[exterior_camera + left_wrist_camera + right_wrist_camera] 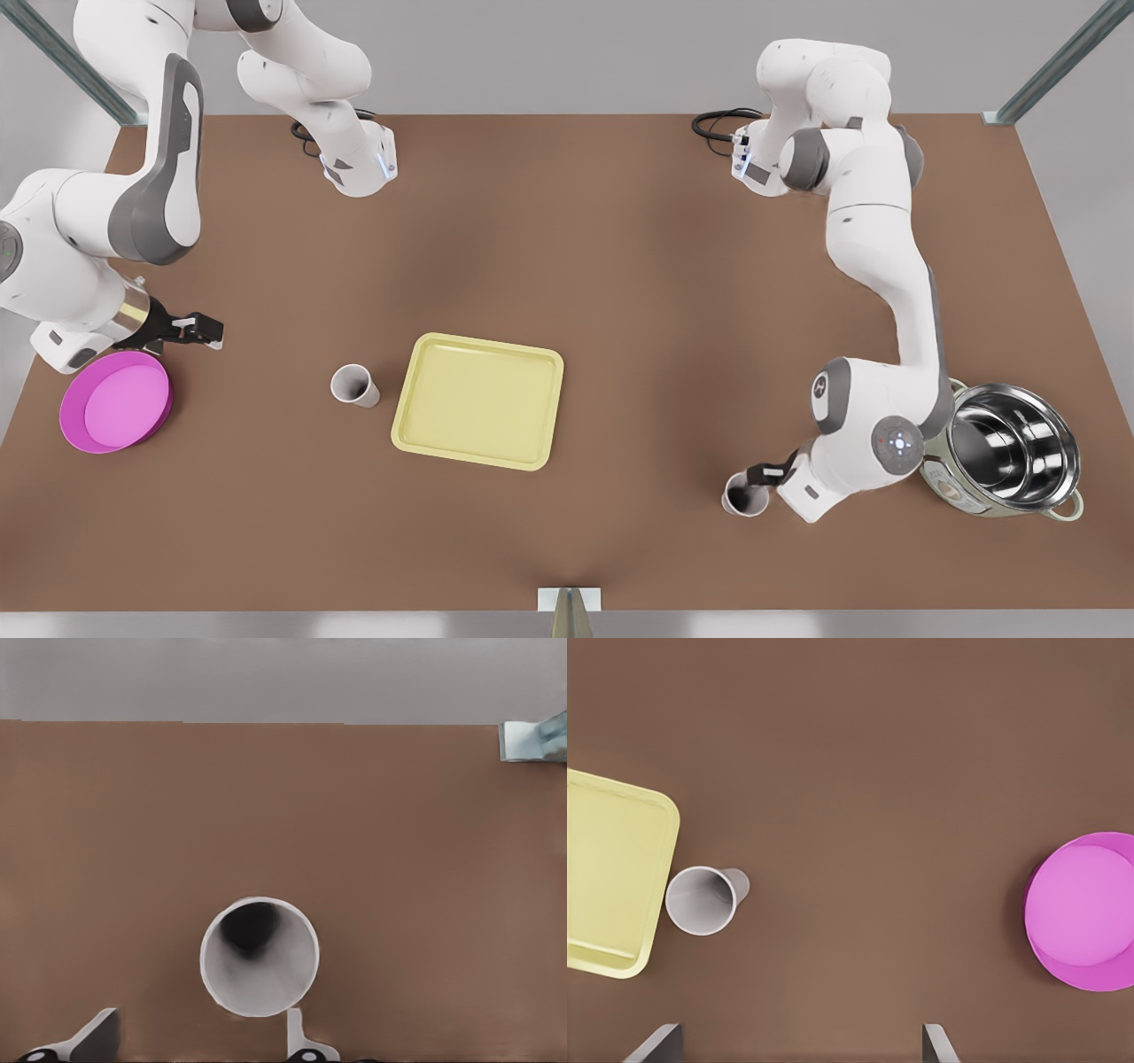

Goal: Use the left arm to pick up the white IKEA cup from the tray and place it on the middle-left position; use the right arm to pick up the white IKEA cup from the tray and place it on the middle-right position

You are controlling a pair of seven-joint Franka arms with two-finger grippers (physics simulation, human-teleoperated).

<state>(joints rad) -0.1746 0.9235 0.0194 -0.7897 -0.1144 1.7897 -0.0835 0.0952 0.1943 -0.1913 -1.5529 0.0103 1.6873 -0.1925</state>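
The pale yellow tray is seen empty at the table's middle. One white cup stands upright on the brown table just off the tray's edge, on the front view's left. A second white cup stands on the table toward the front view's right, well apart from the tray.

The left gripper is placed right at this second cup, its jaws apart, one finger next to the rim, the other well clear. The right gripper hangs beside the magenta dish with its fingers spread wide and nothing between them; that arm waits.

Both cups appear placed already, so withdrawal is judged to be the step in hand. The cup could be tipped or dragged if the near finger is pulled away sideways against its rim. The steel pot beside the left arm could be struck by a broad elbow swing.
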